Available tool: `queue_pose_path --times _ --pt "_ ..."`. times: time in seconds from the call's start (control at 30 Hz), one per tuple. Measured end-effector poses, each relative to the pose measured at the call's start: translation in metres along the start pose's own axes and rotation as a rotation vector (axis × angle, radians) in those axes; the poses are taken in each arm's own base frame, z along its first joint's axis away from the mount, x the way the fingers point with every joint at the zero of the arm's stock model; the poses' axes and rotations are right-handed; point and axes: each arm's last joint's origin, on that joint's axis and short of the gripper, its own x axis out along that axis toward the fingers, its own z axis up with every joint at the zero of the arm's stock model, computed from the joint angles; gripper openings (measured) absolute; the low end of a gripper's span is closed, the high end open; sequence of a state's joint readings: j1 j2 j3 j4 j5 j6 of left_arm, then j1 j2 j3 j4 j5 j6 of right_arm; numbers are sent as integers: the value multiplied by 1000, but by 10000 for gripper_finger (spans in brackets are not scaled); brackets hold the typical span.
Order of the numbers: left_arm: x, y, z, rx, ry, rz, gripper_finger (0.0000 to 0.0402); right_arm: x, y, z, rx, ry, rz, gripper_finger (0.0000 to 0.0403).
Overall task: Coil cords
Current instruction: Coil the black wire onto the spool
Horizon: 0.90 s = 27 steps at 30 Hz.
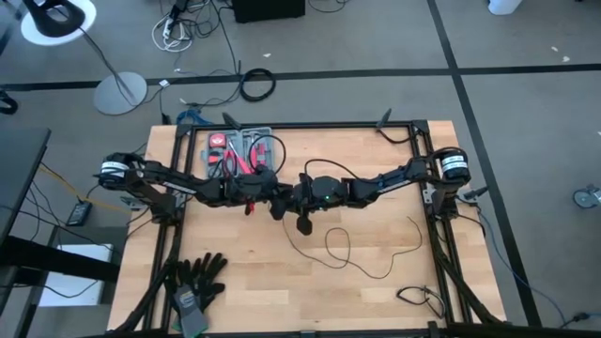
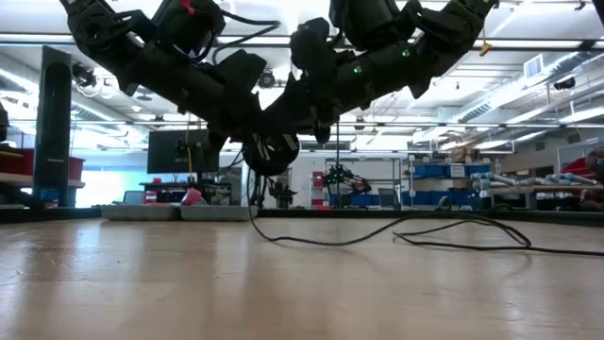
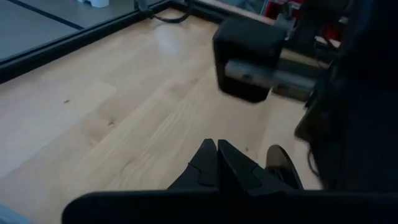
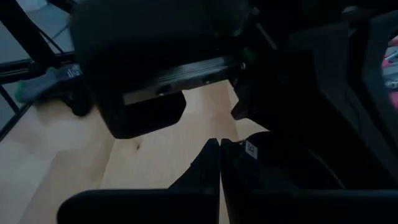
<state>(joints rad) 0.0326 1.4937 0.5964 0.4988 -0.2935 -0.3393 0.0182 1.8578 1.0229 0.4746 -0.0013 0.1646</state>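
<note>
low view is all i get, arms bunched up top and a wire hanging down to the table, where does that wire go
Observer: From above, the cord runs in loose loops over the table's right half, not coiled.
Operator: are the fingers shut
Observer: Yes. The wrist views show the left gripper and the right gripper with their tips together. I can't tell which one holds the cord.
Operator: anything else on the table
Observer: A tray of red-handled tools sits at the far edge by the left arm, and black gloves lie at the near left edge.
</note>
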Motion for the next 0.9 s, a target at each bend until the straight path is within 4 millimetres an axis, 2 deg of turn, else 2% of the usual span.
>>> queue_pose_path --times 0.3,0.9 --pt "1 -2 7 -52 -77 -26 0 1 10 6 -44 -92 -43 1" --pt "1 -2 10 -99 -126 -6 0 1 11 1 -20 -44 -51 4"
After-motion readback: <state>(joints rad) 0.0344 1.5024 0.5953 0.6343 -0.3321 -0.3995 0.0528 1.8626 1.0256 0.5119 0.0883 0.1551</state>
